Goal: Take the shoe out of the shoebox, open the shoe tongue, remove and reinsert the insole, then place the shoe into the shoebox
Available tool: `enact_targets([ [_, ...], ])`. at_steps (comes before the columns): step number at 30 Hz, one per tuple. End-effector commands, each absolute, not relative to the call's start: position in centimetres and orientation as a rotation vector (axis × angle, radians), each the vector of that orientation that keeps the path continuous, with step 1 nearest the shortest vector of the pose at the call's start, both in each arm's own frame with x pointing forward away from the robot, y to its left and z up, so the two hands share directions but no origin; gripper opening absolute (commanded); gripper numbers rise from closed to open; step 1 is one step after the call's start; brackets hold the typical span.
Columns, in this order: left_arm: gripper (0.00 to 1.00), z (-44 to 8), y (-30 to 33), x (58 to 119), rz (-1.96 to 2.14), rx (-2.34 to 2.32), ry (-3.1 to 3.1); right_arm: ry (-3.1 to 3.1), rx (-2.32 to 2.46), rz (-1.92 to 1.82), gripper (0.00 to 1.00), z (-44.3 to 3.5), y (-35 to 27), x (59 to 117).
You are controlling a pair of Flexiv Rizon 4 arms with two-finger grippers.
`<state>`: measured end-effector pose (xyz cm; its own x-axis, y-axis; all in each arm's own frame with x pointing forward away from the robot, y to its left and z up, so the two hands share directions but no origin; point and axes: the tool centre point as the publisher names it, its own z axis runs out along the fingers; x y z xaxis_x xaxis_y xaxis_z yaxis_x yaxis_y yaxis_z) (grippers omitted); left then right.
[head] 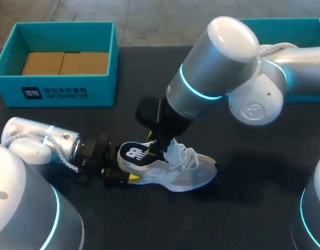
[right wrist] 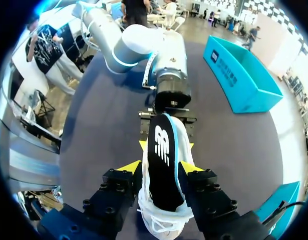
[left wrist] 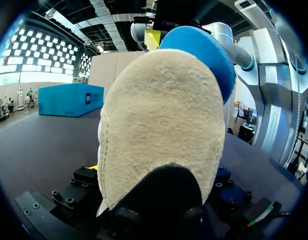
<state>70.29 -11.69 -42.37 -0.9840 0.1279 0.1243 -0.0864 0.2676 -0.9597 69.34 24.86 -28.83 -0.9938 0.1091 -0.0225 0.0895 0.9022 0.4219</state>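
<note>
The left end effector point(right wrist: 167, 145) is clamping the sneaker point(head: 188, 169) by its heel while the right end effector point(right wrist: 160, 169) is part open at the insole point(head: 135, 153), probably best kept unbent along the sneaker.

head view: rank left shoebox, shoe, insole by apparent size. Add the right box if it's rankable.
1. left shoebox
2. shoe
3. insole, counting only the black part that shows

right box: mostly covered by the right arm, so it can't be ranked.
</note>
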Motion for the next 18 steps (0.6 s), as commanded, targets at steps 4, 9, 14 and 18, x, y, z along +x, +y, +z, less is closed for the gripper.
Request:
enact_targets([
  [4, 0.0, -42.6, -11.7, 70.6, 1.797, -0.041, -2.355, 3.056, 0.119, 0.656, 0.46, -29.6, 26.6, 70.3],
  [9, 0.0, -42.6, -11.7, 70.6, 1.797, -0.041, -2.355, 3.073, 0.114, 0.668, 0.41, -30.4, 26.8, 70.7],
  [14, 0.0, -42.6, -11.7, 70.6, 1.797, -0.041, -2.355, 3.079, 0.11, 0.679, 0.38, -30.6, 26.6, 71.1],
  [18, 0.0, -42.6, -11.7, 70.6, 1.797, -0.041, -2.355, 3.094, 0.102, 0.709, 0.37, -31.2, 26.5, 71.4],
])
